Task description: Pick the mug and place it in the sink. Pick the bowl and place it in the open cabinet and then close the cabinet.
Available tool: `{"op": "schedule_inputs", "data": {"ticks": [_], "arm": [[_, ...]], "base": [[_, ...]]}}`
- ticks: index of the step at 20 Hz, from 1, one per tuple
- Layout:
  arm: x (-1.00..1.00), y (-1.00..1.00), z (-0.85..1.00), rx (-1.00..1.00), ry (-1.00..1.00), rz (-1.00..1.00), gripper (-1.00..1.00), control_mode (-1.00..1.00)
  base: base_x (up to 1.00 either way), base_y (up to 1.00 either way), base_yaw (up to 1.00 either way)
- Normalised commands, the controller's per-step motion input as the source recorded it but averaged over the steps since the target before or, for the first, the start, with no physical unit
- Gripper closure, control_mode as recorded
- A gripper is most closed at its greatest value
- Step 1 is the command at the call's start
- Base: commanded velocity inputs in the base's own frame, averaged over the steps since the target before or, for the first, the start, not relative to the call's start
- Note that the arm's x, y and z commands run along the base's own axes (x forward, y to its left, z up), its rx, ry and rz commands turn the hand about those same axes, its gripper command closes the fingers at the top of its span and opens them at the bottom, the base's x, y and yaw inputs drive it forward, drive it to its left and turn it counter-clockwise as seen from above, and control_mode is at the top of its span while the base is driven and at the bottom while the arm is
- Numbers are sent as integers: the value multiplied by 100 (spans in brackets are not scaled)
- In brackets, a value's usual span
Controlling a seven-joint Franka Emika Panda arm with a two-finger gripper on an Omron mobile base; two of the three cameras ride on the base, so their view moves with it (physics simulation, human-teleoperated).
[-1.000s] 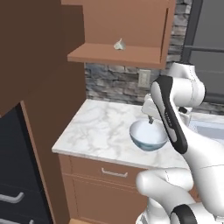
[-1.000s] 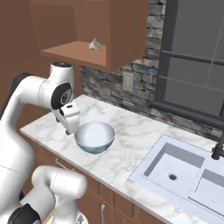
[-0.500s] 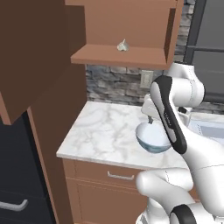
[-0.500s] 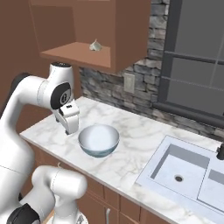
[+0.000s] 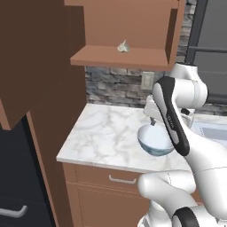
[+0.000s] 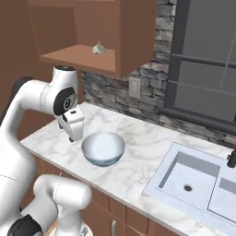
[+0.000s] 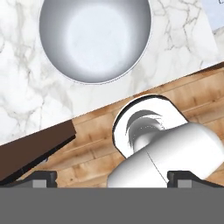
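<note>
The bowl [image 6: 103, 148] sits upright on the counter [image 5: 102, 135], empty, and in the hand view it lies ahead of the fingertips [image 7: 43, 177], not between them. The gripper [image 6: 76, 134] hangs just beside the bowl's rim, on the side away from the sink [image 6: 193, 177], with its fingers spread wide and holding nothing. The next grasp likely requires bringing one finger over the near rim, since the bowl is round and offers no preferred axis.

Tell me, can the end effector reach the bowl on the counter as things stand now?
Probably yes. The end effector hangs open just beside the bowl, which sits alone on the marble counter with nothing over it or between them.
</note>
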Motion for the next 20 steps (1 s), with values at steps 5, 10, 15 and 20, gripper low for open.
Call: {"op": "schedule_inputs", "data": {"ticks": [5, 10, 15, 20], "arm": [[0, 0, 0, 0, 0, 0, -100, 100], [0, 0, 0, 0, 0, 0, -100, 100], [0, 0, 0, 0, 0, 0, -100, 100], [0, 0, 0, 0, 0, 0, -100, 100]], "base": [[100, -18, -2], [100, -3, -14], [92, 0, -14], [46, 16, -1]]}}
